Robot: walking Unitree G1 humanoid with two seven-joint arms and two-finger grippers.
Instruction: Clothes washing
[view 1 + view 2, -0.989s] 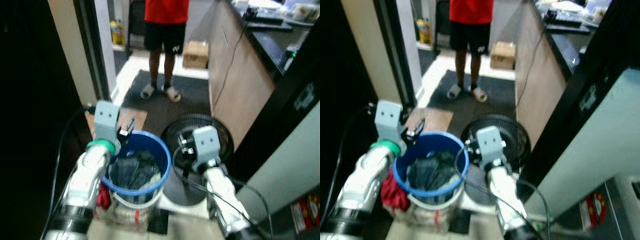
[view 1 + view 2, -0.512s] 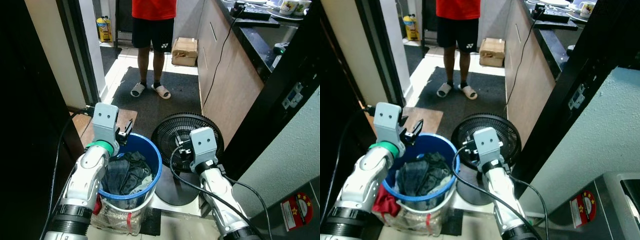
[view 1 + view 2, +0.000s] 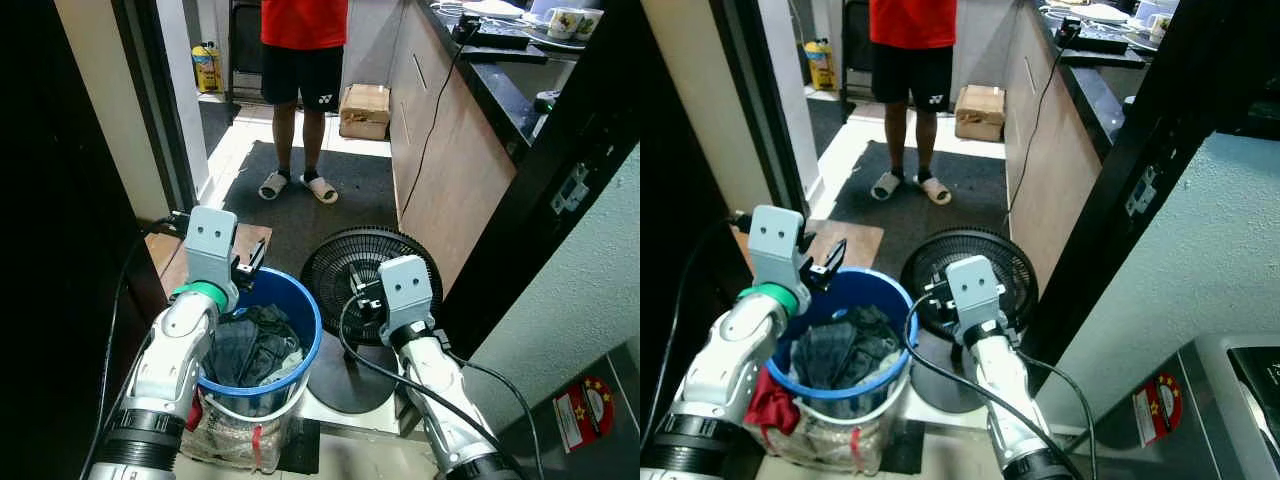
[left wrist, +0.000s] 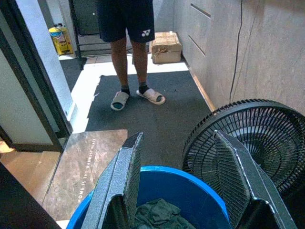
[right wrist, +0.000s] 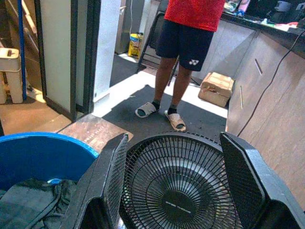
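I read little here — a doormat [image 4: 82, 164] bears "HOME IS THE WARMEST PLACE"; the shorts' [image 4: 125, 18] white logo stays illegible.

The floor [image 3: 240, 150] is covered partly by a dark mat [image 3: 345, 205], on which a person [image 3: 300, 60] is stood. A blue bucket [image 3: 305, 310], black fan [image 3: 345, 275], cardboard box [image 3: 365, 110] and brown doormat [image 3: 255, 240] are also there.

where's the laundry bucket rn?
The blue bucket of clothes sits on the floor at the robot's left, beside the fan, just below the left gripper.
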